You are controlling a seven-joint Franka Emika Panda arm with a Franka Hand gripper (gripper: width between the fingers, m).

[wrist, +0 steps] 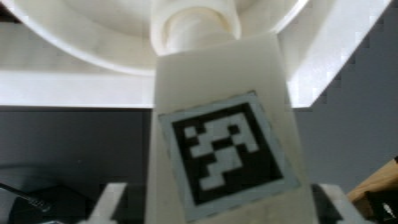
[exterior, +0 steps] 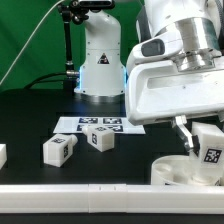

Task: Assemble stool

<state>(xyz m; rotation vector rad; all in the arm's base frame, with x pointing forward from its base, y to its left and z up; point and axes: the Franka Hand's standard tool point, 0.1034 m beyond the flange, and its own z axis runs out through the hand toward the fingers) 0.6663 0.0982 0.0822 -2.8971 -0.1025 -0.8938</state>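
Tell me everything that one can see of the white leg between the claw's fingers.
The leg is a short, chunky white block, plastic by its look, with a black-and-white square tag on one flat face. Its narrower round end meets the round seat. It stands roughly upright over the seat, at the exterior view's right. The claw has one finger on each side of it; they press it.

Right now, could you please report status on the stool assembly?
Gripper straddles white tagged plastic leg, grip closed on it. Leg end at round white disc seat. Nothing seen in the way.
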